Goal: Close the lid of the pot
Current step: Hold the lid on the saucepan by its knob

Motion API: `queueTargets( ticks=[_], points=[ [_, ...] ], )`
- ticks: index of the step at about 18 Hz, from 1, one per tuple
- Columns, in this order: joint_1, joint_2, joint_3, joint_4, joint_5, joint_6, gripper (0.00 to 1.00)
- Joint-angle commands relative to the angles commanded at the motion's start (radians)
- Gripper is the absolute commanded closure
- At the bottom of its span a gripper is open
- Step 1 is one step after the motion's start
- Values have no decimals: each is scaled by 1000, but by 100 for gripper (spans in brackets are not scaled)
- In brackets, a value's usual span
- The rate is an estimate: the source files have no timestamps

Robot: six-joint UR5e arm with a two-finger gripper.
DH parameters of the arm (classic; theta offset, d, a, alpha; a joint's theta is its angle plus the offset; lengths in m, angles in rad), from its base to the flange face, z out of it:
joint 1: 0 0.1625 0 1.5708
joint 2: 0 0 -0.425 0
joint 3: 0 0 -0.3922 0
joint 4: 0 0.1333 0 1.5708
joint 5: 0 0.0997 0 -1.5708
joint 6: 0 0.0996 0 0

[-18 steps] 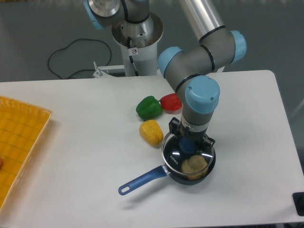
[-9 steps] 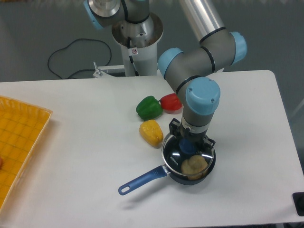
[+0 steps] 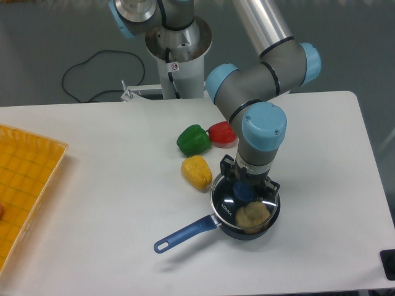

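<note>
Now seated: the pot lid (image 3: 245,200) lies on the pot (image 3: 247,227), the gripper (image 3: 245,189) directly above its blue knob.
Compared with the views of the preceding second, the wrist has not moved, and lid and pot have not shifted; this suggests that placement is done and release or withdrawal is yet to begin. Whether the fingers clasp the knob or have parted cannot be told, since the wrist hides them. The pot sits at the near centre-right of the table (image 3: 111,203), its blue handle (image 3: 185,234) pointing left, just beside a yellow pepper (image 3: 196,172).
</note>
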Motion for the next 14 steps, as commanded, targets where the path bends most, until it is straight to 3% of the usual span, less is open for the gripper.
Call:
queueTargets(
  ticks=[14],
  points=[
    [0,-9,3,2,0,2,52]
  ],
)
